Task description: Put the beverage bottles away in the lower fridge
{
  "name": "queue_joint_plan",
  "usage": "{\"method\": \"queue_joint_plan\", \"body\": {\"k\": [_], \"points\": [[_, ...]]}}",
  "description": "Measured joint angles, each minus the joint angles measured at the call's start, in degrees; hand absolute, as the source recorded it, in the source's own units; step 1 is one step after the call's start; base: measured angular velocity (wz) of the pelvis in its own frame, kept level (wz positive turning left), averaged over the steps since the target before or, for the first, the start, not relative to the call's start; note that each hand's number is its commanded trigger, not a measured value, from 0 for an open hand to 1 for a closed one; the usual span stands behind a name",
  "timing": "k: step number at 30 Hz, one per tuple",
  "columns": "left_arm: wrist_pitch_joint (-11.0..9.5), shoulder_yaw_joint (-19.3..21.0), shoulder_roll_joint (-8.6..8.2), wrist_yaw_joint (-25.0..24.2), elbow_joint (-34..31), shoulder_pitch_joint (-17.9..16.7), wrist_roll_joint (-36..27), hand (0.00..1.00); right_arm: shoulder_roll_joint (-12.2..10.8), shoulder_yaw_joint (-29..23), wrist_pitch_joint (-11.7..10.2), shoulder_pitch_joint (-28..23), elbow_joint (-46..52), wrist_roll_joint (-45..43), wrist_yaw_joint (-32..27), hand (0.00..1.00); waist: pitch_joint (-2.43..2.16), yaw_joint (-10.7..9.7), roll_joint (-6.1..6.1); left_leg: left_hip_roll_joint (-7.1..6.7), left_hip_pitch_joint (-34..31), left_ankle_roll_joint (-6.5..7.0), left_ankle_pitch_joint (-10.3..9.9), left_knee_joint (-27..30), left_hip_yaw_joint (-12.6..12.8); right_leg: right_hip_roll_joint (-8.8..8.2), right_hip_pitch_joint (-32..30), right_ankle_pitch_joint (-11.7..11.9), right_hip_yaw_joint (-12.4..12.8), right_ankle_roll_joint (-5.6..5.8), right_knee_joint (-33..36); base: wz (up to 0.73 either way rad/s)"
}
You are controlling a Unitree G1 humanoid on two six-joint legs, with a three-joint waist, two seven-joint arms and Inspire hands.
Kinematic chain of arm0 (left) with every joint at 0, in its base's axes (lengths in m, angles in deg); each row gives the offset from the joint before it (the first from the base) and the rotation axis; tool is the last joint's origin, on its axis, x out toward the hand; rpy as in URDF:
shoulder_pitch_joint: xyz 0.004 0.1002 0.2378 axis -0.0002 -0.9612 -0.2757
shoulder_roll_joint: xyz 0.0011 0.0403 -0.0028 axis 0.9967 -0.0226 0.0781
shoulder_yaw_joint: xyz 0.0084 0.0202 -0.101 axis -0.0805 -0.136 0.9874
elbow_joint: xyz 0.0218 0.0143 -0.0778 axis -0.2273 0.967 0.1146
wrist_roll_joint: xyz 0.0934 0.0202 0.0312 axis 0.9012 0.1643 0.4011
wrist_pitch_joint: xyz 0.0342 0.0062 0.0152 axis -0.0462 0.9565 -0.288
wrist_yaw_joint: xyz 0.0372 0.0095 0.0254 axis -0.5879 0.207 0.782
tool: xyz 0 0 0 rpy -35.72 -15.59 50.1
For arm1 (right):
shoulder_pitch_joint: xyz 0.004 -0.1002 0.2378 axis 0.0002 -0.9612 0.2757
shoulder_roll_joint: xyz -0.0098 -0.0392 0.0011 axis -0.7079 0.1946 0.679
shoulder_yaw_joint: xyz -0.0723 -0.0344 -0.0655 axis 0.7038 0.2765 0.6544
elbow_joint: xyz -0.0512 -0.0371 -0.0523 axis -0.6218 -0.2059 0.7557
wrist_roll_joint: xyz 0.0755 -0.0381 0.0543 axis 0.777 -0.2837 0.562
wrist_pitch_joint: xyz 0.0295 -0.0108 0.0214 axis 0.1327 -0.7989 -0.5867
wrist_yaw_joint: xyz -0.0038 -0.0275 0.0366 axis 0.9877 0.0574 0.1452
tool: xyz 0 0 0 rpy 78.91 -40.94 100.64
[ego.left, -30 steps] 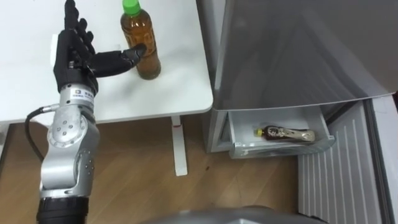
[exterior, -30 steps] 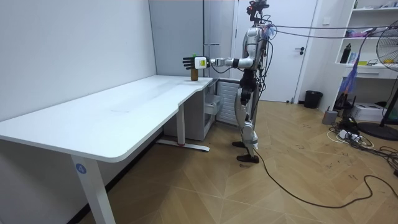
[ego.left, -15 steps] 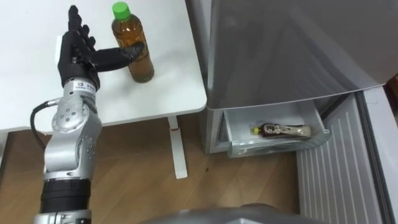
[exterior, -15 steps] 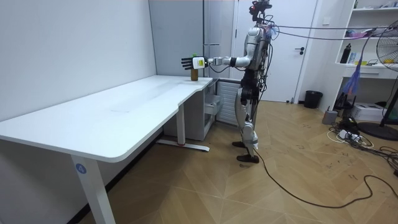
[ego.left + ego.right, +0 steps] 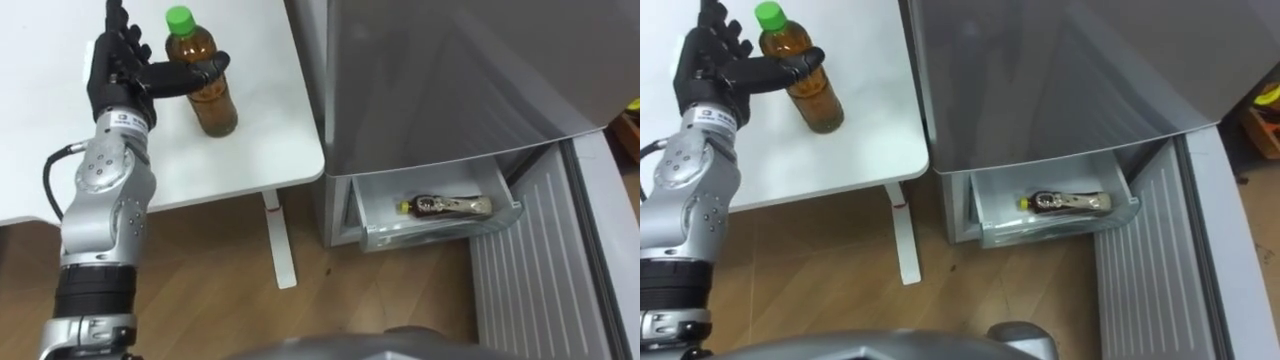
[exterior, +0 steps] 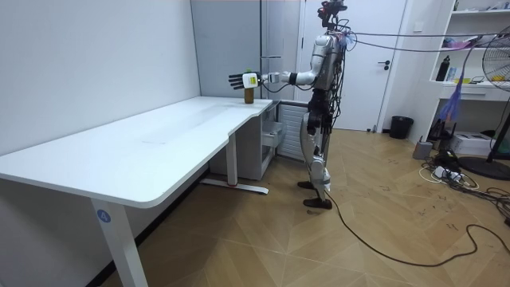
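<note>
Fingers [image 5: 118, 35]: straight, slightly spread, pointing away over the tabletop [image 5: 255, 150]; not curled. Thumb [image 5: 192, 74]: laid across the near side of the bottle [image 5: 214, 108], touching it at approx. shoulder height. Grasp not yet closed.

L hand [image 5: 112, 88]: just beside the bottle, on its left.

Bottle: upright, green cap, amber liquid. Stands on the tabletop near the edge next to the fridge [image 5: 450, 80].

Lower drawer [image 5: 400, 236]: pulled open, low near the floor, well apart from the bottle. 2nd bottle [image 5: 447, 207]: lies on its side inside the drawer.

Room view: robot stands at the tabletop's end by the fridge, L arm stretched out to the bottle.

Status (est.): one drink stowed, one left. Remaining steps: curl fingers round the bottle, lift, carry to the drawer, set down beside the 2nd bottle.
</note>
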Motion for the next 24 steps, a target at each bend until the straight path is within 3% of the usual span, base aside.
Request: {"method": "queue_joint_plan", "body": {"k": [6, 9, 14, 24], "points": [[0.09, -0.01, 0.63, -1.19, 1.21, 0.06, -0.50, 0.00, 0.00, -0.01, 0.32, 0.83, 0.14, -1.19, 0.24, 0.00, -0.02, -1.04, -0.20, 0.01, -0.13, 0.00, 0.00, -0.07, -0.09, -0.01, -0.07, 0.00, 0.03, 0.00, -0.02, 0.00], [1.08, -0.03, 0.64, -2.31, 1.67, 0.35, -0.47, 0.00, 0.01, -0.01, 0.62, 0.78, 0.40, -2.47, 0.30, 0.00, -0.04, -1.11, -0.15, 0.01, -0.27, 0.00, -0.01, -0.17, -0.08, 0.02, -0.26, 0.00, 0.03, 0.00, -0.01, 0.00], [1.30, -0.13, 0.64, -3.80, 4.46, 1.03, -0.43, 0.00, 0.01, -0.03, 0.50, 0.80, 0.27, -2.93, 0.30, 0.00, -0.46, -1.26, 0.75, 0.02, -0.61, 0.00, 0.00, -0.07, -0.06, 0.03, -0.78, 0.00, 0.00, -0.01, 0.26, 0.00], [2.11, -0.13, 0.64, -6.57, 6.08, 1.03, -0.39, 0.00, 0.03, -0.17, 0.51, 1.18, 0.39, -2.93, 0.40, 0.00, -0.30, -2.28, 1.21, -0.04, -0.58, 0.00, 0.00, 0.05, -0.09, -0.03, -0.95, -0.07, 0.15, -0.07, 0.77, 0.00]]}}
